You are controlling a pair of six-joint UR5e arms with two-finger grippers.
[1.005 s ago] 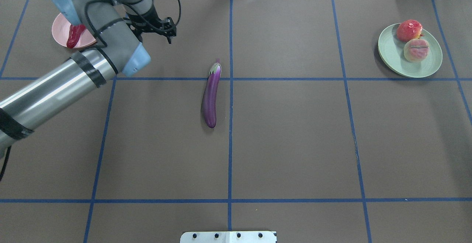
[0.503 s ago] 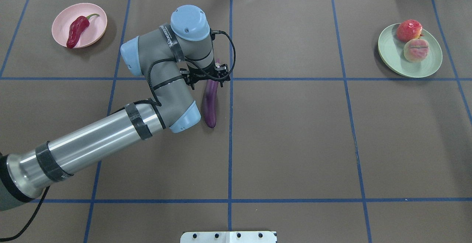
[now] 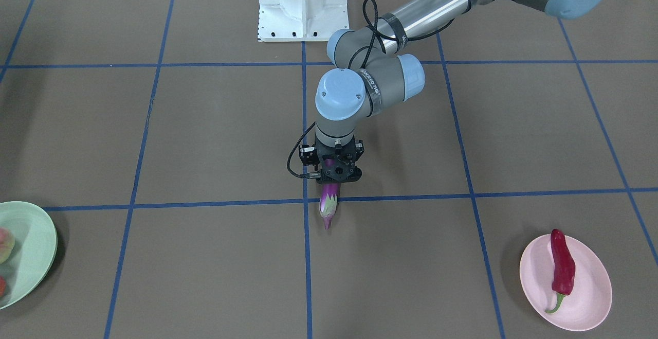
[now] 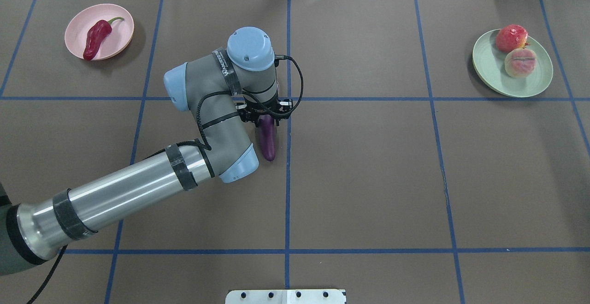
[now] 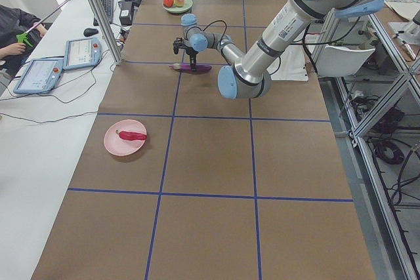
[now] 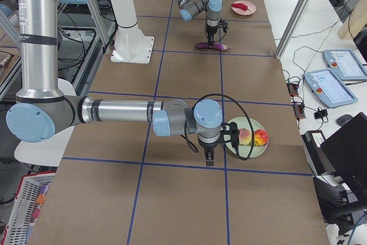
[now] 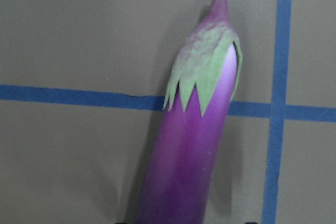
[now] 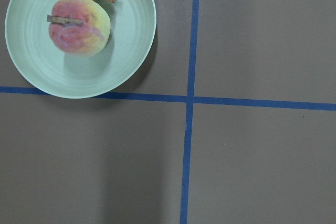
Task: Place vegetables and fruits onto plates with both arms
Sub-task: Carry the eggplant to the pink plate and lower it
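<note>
Straddling the purple eggplant [image 4: 268,142] mid-desk [image 4: 368,179], our left claw [image 4: 267,118] stands spread apart. Beyond, the chili pepper [image 4: 96,38] lies on the pink plate [image 4: 120,32]. The peach [image 4: 520,62] and pomegranate [image 4: 510,38] sit on the green plate [image 4: 491,71]. Our right claw [image 6: 209,156] hangs beside it; we cannot tell its state.

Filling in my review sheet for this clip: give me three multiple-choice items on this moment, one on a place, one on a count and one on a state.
1. The chili pepper lies on: A) the green plate; B) the pink plate; C) the table.
2. Fruits on the green plate: A) two; B) one; C) three.
3. The eggplant is: A) on the pink plate; B) raised high over the green plate; C) lying on the table under the left gripper.

Key:
1 B: the red pepper rests inside the pink rim.
2 A: the peach and the pomegranate sit there side by side.
3 C: the side views show it flat on the table, with the gripper right above it at its middle.
</note>
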